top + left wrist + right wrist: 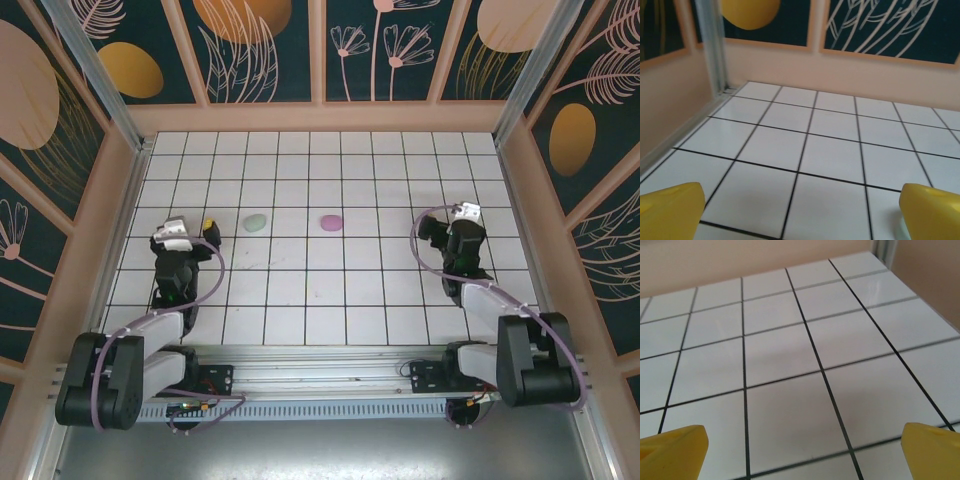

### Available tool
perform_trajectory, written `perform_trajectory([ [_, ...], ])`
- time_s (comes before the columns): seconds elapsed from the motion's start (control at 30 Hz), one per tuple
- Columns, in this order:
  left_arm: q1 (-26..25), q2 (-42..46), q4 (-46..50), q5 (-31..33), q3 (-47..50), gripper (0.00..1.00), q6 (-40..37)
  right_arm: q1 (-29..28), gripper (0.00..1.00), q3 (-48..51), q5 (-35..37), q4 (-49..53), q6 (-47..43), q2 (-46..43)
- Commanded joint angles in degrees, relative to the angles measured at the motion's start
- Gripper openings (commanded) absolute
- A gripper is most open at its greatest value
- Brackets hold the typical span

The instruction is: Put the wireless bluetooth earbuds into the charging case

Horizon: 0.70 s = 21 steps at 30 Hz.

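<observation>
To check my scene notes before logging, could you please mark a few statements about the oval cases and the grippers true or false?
1. The pale mint-green oval case lies left of the purple-pink oval case in the top view. True.
2. The two cases touch. False: they lie apart on the white tiled table.
3. The left gripper is shut on the mint-green case. False: its yellow fingers are spread, holding nothing.
4. The right gripper is open above the table. True.

A staged robot test cell, lab-like — a white tiled table (330, 290) boxed in by wall panels (260, 50) printed with leaves and flowers, the left arm (110, 375) and right arm (530, 360) bolted to an aluminium rail (320, 362) at its near edge
</observation>
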State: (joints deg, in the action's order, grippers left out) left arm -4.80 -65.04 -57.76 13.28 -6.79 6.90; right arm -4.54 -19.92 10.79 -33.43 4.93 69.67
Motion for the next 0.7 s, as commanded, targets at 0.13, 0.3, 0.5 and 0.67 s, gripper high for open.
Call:
perform_trajectory([
  [0.13, 0.2, -3.7, -12.4, 0.9, 2.7, 0.99, -3.3, 1.8, 0.99, 3.6, -4.5, -23.8, -5.5, 8.3],
  [0.3, 0.2, -8.0, -16.3, -3.5, 1.4, 0.99, -5.0, 5.3, 0.99, 5.7, -5.1, -33.7, -2.7, 14.9],
  [0.5, 0.2, -15.9, -21.4, -2.6, -0.6, 0.99, -6.6, 6.7, 0.99, 6.1, -8.2, -36.2, -2.0, 17.4],
  [0.67, 0.2, -19.8, -22.2, 1.3, -2.2, 0.99, -5.3, 6.8, 0.99, 6.1, -8.2, -36.3, -2.1, 17.5],
])
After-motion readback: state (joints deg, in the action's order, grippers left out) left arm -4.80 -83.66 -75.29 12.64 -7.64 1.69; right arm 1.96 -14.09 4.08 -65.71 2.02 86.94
